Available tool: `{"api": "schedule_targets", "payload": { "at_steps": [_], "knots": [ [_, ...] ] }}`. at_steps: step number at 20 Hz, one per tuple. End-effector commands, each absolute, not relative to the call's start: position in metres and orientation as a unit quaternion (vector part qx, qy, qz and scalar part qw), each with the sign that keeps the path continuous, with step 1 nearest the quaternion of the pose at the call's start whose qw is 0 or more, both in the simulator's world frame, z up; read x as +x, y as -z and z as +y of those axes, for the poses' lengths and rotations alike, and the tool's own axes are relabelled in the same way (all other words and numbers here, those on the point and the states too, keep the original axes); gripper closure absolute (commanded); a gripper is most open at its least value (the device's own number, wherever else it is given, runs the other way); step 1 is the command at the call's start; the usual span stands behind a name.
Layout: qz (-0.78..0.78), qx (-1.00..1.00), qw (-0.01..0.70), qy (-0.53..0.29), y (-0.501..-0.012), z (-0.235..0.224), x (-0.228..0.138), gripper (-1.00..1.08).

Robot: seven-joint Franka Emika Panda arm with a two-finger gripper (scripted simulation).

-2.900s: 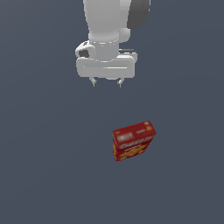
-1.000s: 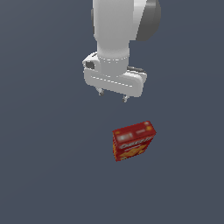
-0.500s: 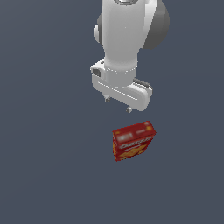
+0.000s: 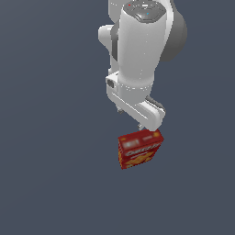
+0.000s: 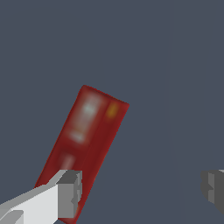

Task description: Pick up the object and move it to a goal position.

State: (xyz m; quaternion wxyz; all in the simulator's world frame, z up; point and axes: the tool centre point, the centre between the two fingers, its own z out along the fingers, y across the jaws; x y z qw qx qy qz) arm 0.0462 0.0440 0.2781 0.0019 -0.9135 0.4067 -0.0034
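Spread jaws above cracker box (image 4: 140, 149)

- Object (image 4: 139, 150): a small red rectangular cracker box.
- Face: white lettering across a red band, with a yellow-orange cracker picture beneath; the print is blurred and illegible.
- Pose: standing on the dark grey worktop (image 4: 50, 174), turned askew so that its top edge slopes upward toward the exterior view's right.
- Wrist view: a narrow red top panel (image 5: 85, 140) with pale, indistinct markings shows, lying diagonally across the frame.
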Motion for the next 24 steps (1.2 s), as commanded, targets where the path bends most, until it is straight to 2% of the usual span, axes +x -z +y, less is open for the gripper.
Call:
{"api": "schedule_targets", "payload": {
  "at_steps": [1,13,24],
  "knots": [
    [0.433,-0.901,0.002,0.003,-0.274,0.05,0.053,-0.92],
    [0.543,-0.84,0.001,0.001,-0.253,0.076,0.08,-0.92],
    [0.587,-0.809,0.0,0.0,-0.243,0.088,0.09,-0.92]
  ]
}}
